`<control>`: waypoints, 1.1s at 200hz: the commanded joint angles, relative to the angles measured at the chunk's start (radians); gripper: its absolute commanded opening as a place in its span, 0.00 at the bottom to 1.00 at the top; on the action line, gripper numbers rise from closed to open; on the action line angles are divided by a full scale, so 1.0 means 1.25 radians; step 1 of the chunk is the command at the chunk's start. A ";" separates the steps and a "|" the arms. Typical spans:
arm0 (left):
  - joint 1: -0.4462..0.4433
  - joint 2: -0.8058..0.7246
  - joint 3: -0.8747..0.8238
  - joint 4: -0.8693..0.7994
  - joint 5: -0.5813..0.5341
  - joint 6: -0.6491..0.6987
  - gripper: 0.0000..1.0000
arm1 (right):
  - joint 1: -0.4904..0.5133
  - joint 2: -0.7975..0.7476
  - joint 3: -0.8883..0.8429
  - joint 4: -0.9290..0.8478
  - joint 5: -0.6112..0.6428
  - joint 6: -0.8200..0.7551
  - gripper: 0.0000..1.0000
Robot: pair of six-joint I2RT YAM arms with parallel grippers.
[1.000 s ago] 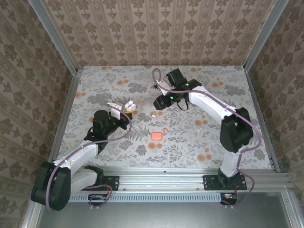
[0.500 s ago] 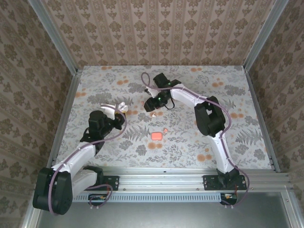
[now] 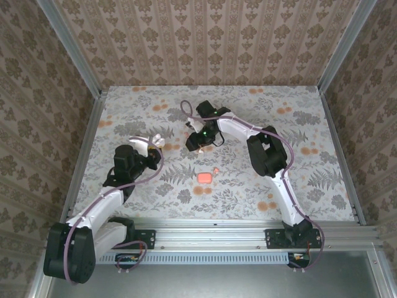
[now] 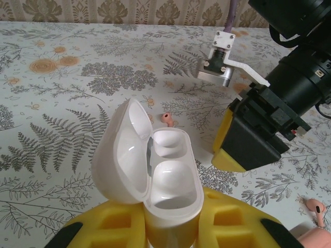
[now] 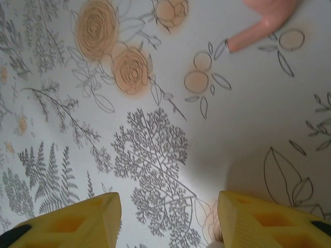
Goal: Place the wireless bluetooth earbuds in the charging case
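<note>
Currently: white charging case (image 4: 173, 202), lid (image 4: 125, 155) open, both wells (image 4: 170, 178) empty, clamped between left fingers (image 4: 115, 227); right fingers (image 5: 77, 219) apart, empty, over worktop (image 5: 155, 93) near loose coral earbud (image 5: 261, 21); insertion not begun.

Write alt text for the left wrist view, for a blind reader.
An open white charging case is held by the left gripper between yellow jaws, lid raised. Beyond it a coral-pink earbud lies on the floral table, and the right gripper hangs low at the picture's right.

White charging case (image 4: 164, 182) open, lid tilted left; coral earbud (image 4: 166, 119) lying beyond.
</note>
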 commanded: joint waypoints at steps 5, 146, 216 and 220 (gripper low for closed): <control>0.005 -0.016 -0.011 -0.001 0.013 -0.010 0.09 | 0.002 -0.003 0.016 -0.078 0.033 -0.036 0.54; 0.005 -0.026 -0.010 -0.009 0.029 -0.020 0.09 | 0.015 -0.169 -0.117 -0.139 0.153 -0.006 0.53; 0.004 -0.040 -0.010 -0.029 0.015 -0.016 0.09 | 0.062 -0.154 0.016 -0.293 0.387 0.039 0.53; 0.004 -0.040 -0.010 -0.029 0.015 -0.016 0.09 | 0.066 -0.147 0.026 -0.302 0.398 0.046 0.53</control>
